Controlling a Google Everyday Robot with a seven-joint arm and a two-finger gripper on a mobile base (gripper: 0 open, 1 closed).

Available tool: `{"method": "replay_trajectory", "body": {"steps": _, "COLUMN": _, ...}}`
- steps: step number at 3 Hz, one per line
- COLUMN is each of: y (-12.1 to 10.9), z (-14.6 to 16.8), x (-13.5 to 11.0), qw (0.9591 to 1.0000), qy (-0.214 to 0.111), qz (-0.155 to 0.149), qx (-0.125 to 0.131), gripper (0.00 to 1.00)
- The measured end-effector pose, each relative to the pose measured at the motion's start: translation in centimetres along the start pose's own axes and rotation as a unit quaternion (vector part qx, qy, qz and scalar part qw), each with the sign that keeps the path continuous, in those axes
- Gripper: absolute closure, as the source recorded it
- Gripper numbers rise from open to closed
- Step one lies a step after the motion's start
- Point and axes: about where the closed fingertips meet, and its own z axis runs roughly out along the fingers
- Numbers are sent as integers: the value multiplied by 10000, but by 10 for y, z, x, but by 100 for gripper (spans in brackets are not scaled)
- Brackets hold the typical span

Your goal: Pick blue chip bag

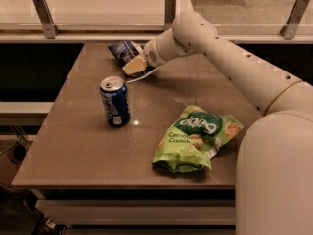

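The blue chip bag (123,51) is a small dark navy foil bag with white print, lying near the table's far edge, left of centre. My gripper (134,66) is at the end of the white arm that reaches in from the right. It sits right at the bag's near right corner, low over the table, and covers part of the bag. I cannot tell if it touches the bag.
A blue soda can (115,101) with a silver top stands upright in front of the bag. A larger bright green snack bag (194,138) lies at the front right. The brown table (78,146) has a railing (44,13) behind it.
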Motion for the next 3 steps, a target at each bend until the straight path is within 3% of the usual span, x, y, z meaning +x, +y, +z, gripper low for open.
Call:
{"method": "replay_trajectory", "body": {"steps": 1, "y": 1, "z": 3, "x": 0, "qw": 10000, "qy": 8, "qz": -1, "qx": -20, "gripper": 100}}
{"method": "replay_trajectory", "body": {"steps": 3, "y": 1, "z": 2, "x": 0, "qw": 10000, "qy": 7, "qz": -1, "qx": -21, "gripper": 100}}
